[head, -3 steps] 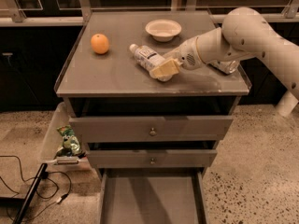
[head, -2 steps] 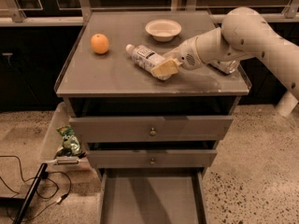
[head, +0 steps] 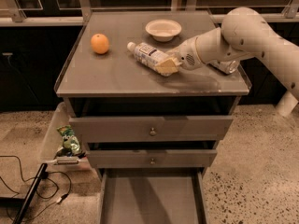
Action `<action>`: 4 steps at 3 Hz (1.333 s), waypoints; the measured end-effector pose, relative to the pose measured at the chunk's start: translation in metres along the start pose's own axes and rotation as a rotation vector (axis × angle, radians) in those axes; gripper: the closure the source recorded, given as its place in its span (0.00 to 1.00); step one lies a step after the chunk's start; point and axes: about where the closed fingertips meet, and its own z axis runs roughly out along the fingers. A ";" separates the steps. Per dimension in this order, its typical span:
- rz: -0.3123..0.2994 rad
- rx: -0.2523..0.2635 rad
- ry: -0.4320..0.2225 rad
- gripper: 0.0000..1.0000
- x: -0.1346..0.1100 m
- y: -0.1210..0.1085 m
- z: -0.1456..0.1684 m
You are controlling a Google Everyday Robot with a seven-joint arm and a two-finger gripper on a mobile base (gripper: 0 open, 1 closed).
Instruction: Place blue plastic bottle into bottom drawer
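On the cabinet top, my gripper pinches the base end of the bottle, which lies on its side, cap toward the orange. A bowl sits behind. Below, the drawer stands open.

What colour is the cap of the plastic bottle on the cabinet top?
The cap is white (camera view); the gripper is at the plastic bottle's other end.
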 end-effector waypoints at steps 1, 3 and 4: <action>-0.025 -0.034 -0.007 1.00 0.001 0.007 -0.003; -0.099 -0.150 -0.083 1.00 0.044 0.062 -0.056; -0.175 -0.210 -0.148 1.00 0.079 0.087 -0.099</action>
